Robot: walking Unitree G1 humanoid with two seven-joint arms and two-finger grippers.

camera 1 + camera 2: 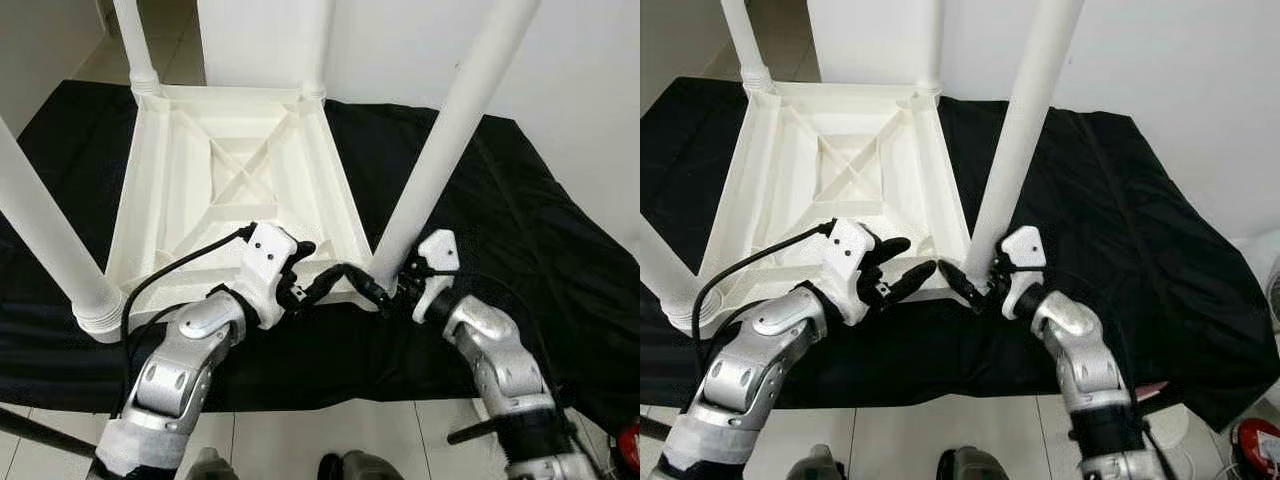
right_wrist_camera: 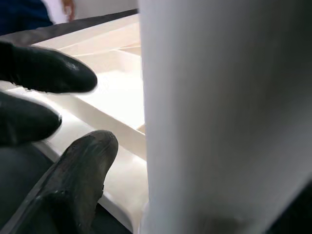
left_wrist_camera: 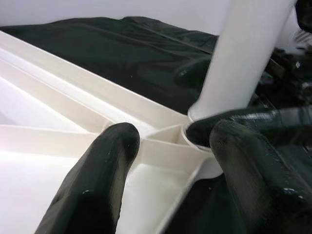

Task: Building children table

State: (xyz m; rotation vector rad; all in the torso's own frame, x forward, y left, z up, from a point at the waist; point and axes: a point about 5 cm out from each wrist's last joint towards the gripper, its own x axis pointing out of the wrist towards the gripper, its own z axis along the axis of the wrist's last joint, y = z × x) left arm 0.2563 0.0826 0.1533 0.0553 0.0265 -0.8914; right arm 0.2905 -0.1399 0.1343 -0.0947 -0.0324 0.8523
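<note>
White table (image 1: 170, 190) lies upturned, both pincers at one leg (image 1: 455, 125).

The two head views look forward and steeply down from above the robot's own arms onto an upturned white table (image 1: 225, 190) lying on a black cloth (image 1: 520, 230), with a white wall (image 1: 560, 70) behind; the right eye sits slightly to the side, so everything shifts leftward in its picture. The left wrist view looks from very near, low over the table's underside, toward the base of the near right leg (image 3: 243, 58). The right wrist view (closer still) faces that same leg (image 2: 224, 117) from the opposite side. All four share this corner.
</note>
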